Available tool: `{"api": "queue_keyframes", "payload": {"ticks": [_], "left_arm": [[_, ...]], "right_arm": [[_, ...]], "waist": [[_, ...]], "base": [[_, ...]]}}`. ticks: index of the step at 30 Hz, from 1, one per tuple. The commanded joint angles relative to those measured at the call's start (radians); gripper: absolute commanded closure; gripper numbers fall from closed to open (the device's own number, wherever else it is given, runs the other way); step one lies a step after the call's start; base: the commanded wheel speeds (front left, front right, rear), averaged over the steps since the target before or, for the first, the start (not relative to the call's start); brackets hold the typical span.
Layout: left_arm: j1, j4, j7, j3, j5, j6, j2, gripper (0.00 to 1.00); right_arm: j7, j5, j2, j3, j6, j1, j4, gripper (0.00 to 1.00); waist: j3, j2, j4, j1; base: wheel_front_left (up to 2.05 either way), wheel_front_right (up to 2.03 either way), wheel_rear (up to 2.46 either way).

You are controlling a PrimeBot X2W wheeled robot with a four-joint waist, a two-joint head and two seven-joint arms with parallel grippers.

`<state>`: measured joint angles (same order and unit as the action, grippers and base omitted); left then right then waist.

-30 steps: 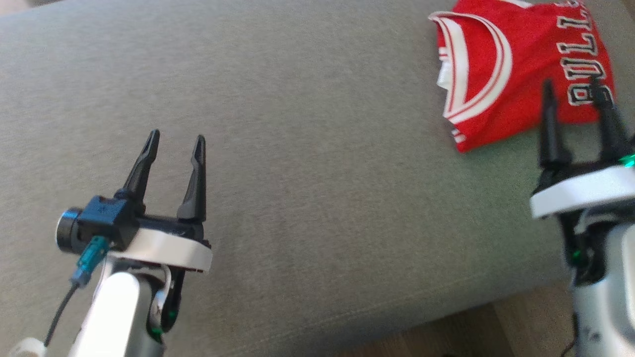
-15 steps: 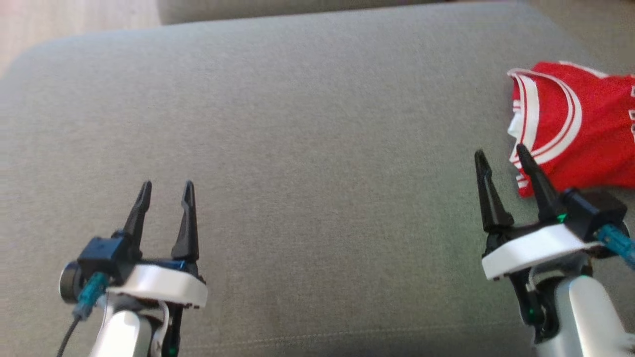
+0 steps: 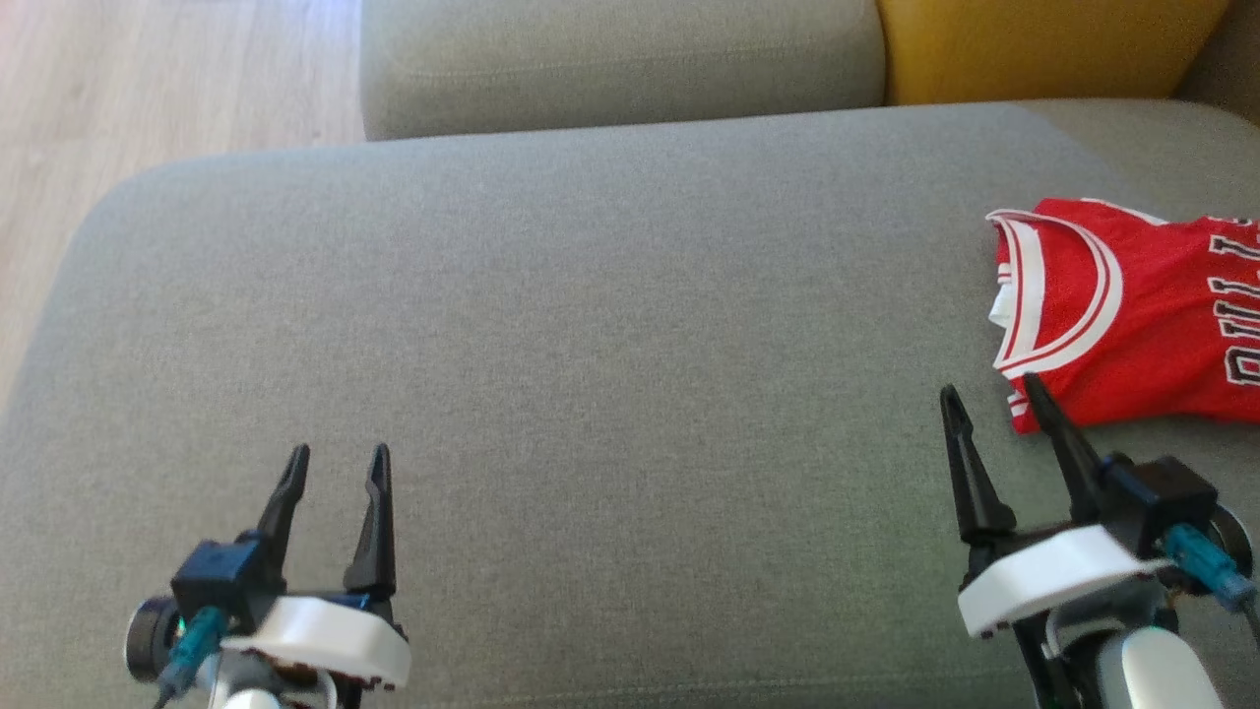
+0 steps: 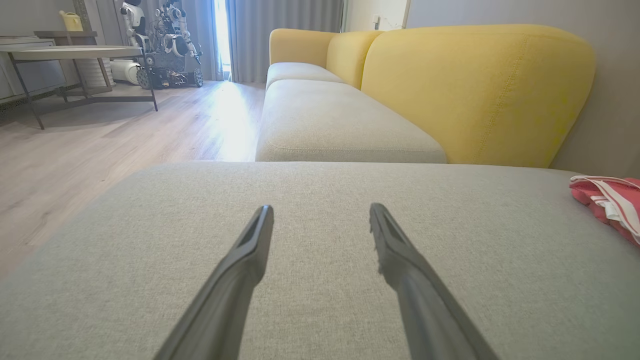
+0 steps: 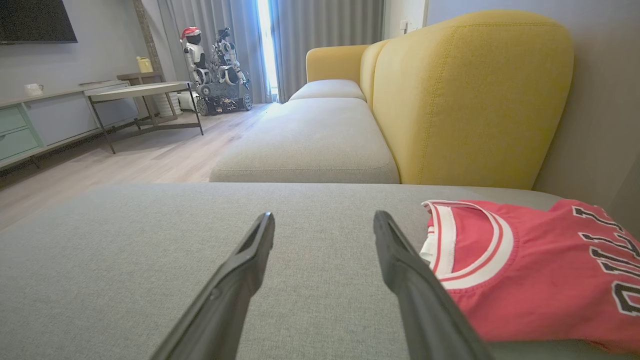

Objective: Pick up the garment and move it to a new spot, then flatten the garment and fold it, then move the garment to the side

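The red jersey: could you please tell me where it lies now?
In the head view the red jersey lies at the far right of the grey cushion, just beyond the right gripper.

— Operator, how many garments do you have here?
— You have one garment [image 3: 1132, 335], just beside the tip of the right gripper [image 3: 990, 389].
— And how many grippers?
— You have two: the right one and the left gripper [image 3: 340, 455]. Each has two dark fingers [image 3: 374, 522], so four fingers.
— What can you count beyond the fingertips?
— Three grey seat cushions [image 4: 345, 120], three yellow back cushions [image 4: 475, 90], and two tables [image 4: 70, 52], far beyond the left gripper, to its left.
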<state>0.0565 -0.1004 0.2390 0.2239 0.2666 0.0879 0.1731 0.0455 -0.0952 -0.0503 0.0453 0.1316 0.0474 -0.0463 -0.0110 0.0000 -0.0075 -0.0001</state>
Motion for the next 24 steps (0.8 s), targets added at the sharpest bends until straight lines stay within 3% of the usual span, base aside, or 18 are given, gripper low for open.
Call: {"api": "queue_keyframes", "payload": {"ticks": [1,24], "left_arm": [[-0.026,0.028,0.001,-0.026,0.0,0.002,0.016,0.0],[0.004,0.036,-0.021,-0.002,0.004,0.02,0.031,0.0]], "right_arm": [[0.001,0.006,-0.002,0.016,-0.001,-0.013,-0.043,0.0],[0.023,-0.001,0.0,0.012,-0.001,0.029,-0.05,0.0]], "waist": [[0.012,0.0,0.0,0.0001],[0.055,0.0,0.005,0.0001]], "base": [[0.0,0.0,0.0],[0.0,0.0,0.0]]}}
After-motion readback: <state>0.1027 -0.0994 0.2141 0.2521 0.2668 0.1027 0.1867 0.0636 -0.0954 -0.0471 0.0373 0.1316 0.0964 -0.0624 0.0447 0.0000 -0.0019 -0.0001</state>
